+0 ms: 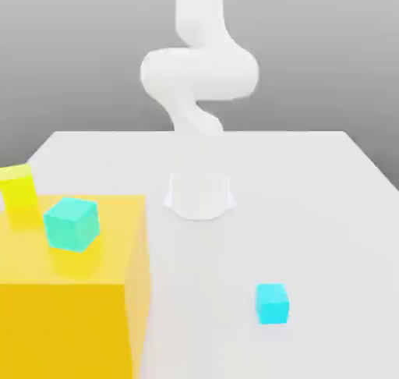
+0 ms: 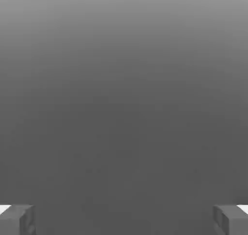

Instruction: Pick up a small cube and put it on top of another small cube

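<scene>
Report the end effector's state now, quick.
End effector: open, fingers spread wide apart with nothing between them.

Bright cyan cube (image 1: 272,303) alone on bare bench (image 1: 312,198), near right, open all round. Big yellow block (image 1: 74,292) walls near left; arm base (image 1: 199,194) mid-bench.

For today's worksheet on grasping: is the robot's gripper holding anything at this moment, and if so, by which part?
Nothing is held. In the hand view the gripper has its fingers set wide apart, with only plain grey background between them.
</scene>
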You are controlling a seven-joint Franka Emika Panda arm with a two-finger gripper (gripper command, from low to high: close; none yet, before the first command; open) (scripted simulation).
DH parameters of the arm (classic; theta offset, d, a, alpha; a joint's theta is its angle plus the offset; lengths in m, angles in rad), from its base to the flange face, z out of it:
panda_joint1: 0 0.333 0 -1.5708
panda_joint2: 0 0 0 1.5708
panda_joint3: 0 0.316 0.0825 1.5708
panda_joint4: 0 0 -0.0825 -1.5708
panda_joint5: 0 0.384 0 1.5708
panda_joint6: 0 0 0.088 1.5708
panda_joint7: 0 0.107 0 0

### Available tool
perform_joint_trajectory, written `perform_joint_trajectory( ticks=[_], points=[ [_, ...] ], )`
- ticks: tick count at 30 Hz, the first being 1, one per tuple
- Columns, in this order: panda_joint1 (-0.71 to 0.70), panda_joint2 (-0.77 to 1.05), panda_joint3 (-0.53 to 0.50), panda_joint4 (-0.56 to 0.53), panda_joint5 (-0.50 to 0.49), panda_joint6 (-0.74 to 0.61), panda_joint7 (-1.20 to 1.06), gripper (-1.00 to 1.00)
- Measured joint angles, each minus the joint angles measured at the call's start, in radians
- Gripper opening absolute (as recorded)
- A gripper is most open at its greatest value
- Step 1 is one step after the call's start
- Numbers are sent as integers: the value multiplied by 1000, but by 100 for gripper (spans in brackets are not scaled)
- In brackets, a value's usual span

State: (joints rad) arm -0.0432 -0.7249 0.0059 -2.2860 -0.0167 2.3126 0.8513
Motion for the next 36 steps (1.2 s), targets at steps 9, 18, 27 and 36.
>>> perform_joint_trajectory(
  ticks=[9,18,27,36],
  points=[
    [-235,327,-60,-27,-37,44,359,0],
    [-444,653,-178,-61,-68,86,726,0],
    [-575,882,-295,-187,-38,200,1091,0],
    [-554,841,-325,-372,50,426,1470,0]
  ],
)
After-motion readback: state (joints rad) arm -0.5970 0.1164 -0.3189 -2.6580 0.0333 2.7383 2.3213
